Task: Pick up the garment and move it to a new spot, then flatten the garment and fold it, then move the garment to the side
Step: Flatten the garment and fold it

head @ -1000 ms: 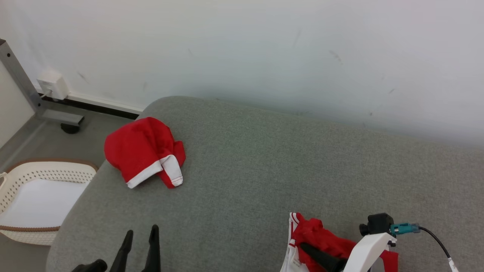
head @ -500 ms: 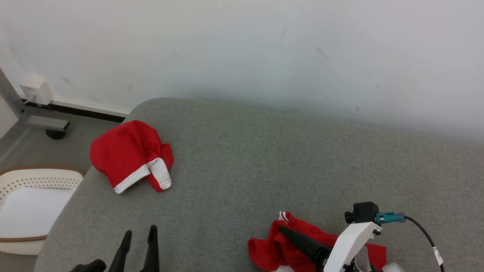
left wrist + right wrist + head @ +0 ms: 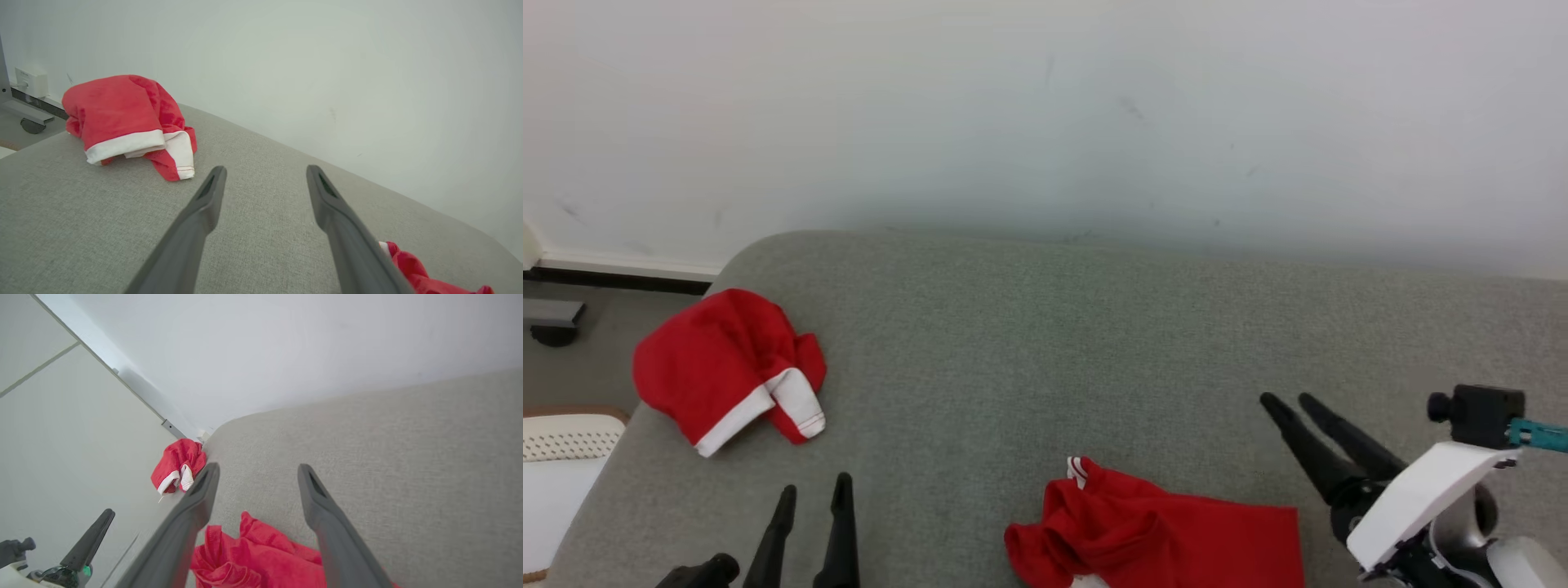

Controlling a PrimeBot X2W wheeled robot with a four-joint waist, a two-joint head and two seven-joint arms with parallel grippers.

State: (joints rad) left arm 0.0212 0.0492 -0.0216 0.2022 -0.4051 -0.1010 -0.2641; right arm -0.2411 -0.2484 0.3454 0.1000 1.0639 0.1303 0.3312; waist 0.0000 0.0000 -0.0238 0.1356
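Red with white trim in both cases: counted two garments on the grey upholstered surface point(image 3: 1029, 343). Located the task garment point(image 3: 1160, 539) at the near edge, right of centre in the head view, lying loose on the upholstery and touched by neither gripper. Noted its long axis running left to right across that view, bunched and folded at the left end, flatter and squarer at the right end. Recorded a narrow white-striped edge at its upper left corner. Observed a small white patch at its lowest edge, possibly a label, too small to read. Found the second garment point(image 3: 719, 367) well apart, heaped near the far left corner of the surface, white band turned toward the near side. Counted two grippers. Saw the left gripper point(image 3: 815, 484) low at the near left, fingers spread over bare upholstery, holding nothing. Saw the right gripper point(image 3: 1286, 398) just beside the task garment's right end, fingers parted and empty, pointing up and to the left in the head view. Confirmed in the right wrist view the task garment point(image 3: 253, 559) lying low between those parted fingers. Counted one white perforated basket point(image 3: 564, 429) beside the surface's left end, lower than it.
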